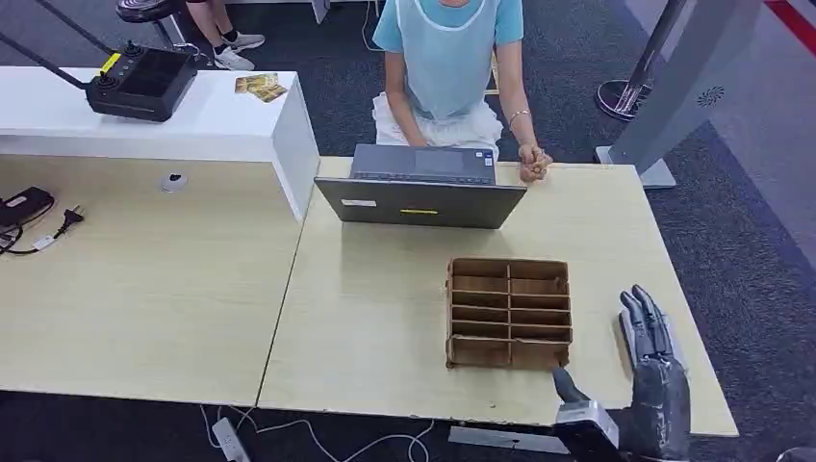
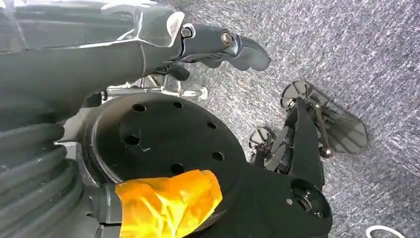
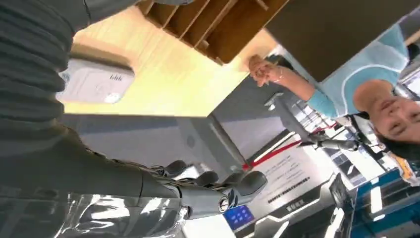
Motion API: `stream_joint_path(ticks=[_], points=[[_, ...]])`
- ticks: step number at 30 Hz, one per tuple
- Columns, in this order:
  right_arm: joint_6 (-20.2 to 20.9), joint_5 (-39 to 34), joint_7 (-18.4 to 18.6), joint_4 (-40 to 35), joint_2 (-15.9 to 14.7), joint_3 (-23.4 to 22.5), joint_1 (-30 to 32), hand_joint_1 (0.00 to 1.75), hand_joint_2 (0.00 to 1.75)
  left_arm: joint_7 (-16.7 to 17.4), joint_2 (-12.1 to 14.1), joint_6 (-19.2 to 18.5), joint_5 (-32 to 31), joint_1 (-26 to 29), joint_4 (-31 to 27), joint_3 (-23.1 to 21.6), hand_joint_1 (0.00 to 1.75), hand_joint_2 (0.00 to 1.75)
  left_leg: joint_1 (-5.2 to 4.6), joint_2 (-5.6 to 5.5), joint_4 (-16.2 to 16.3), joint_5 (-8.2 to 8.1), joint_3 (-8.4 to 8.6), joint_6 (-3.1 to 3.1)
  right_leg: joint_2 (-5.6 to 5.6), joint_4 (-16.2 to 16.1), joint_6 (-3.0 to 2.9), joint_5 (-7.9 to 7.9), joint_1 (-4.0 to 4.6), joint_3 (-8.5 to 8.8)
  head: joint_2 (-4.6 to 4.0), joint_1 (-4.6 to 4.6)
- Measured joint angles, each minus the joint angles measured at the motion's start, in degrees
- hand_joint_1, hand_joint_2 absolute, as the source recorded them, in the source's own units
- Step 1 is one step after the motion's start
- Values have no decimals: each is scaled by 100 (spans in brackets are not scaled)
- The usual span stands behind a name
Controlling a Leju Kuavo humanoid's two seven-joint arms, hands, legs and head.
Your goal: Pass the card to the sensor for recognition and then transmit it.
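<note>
My right hand [image 1: 654,371] hovers over the table's near right corner, fingers stretched out and apart, holding nothing. In the right wrist view the same hand [image 3: 213,191] is empty, and a small white sensor box [image 3: 94,82] lies on the wood beside it. A few yellow cards [image 1: 260,87] lie far off on the white counter at the back left. My left hand [image 2: 218,44] hangs over the grey carpet with nothing in it. I see no card in either hand.
A brown wooden divider tray [image 1: 508,313] sits just left of my right hand. Behind it stands a laptop [image 1: 420,188], with a seated person resting one hand [image 1: 532,164] on the table edge. A black controller [image 1: 140,82] is on the white counter.
</note>
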Motion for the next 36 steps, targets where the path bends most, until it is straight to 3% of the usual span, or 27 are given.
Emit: stream_joint_path(ticks=[5, 15, 28, 36], points=[[-258, 1069, 499, 105, 0, 20, -31, 0, 175, 40, 0, 2, -59, -7, -7, 0, 0, 175, 0, 0, 0, 0, 0, 0, 0, 0, 0, 0, 0, 0, 0, 0], [-193, 2282, 1175, 302, -142, 203, -141, 0, 175, 118, 2, 0, -129, -25, -15, 0, 0, 175, 0, 0, 0, 0, 0, 0, 0, 0, 0, 0, 0, 0, 0, 0], [-92, 2950, 1686, 549, -317, 582, -370, 0, 175, 133, 18, 0, -260, -32, -17, -18, 0, 175, 0, 0, 0, 0, 0, 0, 0, 1, 0, 0, 0, 0, 0, 0], [-75, 3007, 1885, 728, -367, 789, -490, 3, 175, 186, 37, 2, -317, -38, -17, -55, 0, 175, 0, 0, 0, 0, 0, 0, 0, 1, 0, 0, 0, 0, 0, 0]])
